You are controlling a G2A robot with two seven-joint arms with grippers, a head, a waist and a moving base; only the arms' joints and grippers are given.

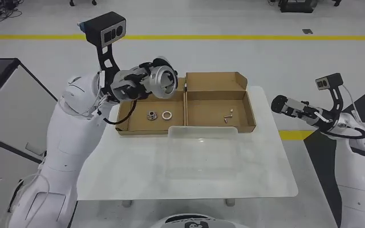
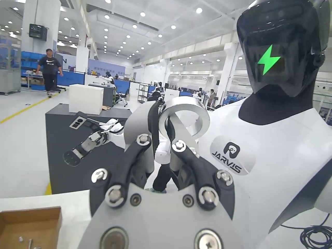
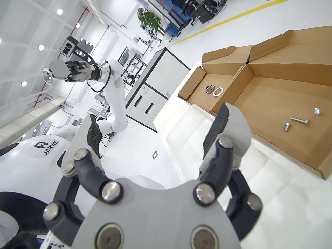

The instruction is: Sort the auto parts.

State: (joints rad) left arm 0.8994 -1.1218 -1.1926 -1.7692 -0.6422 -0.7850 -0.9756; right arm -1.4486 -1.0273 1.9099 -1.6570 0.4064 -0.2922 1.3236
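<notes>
- Your left gripper (image 2: 163,123) is closed on a large metal ring (image 2: 202,120). One finger goes through the bore and the other presses on the outside wall.
- The ring hangs in the air above the far right part of the left box (image 1: 132,121), with its bore lying roughly level rather than upright. The box floor lies below it and a little nearer.
- That box already holds a flanged bushing (image 1: 151,115) and a flat washer (image 1: 167,114), side by side near the middle. I judge that round parts go here, so the drop is downward, leftward and slightly nearward.
- Watch the far wall of the box under the ring, and aim left of the two parts.
- A clear tray (image 1: 202,132) sits on the table (image 1: 268,171), touching the near walls of both boxes.
- The right box (image 1: 211,111) holds a bolt (image 3: 301,121) and two small pieces close beside it.
- Your right gripper (image 3: 158,120) is wide open and empty. It hangs beyond the table's right edge, well apart from the ring.
</notes>
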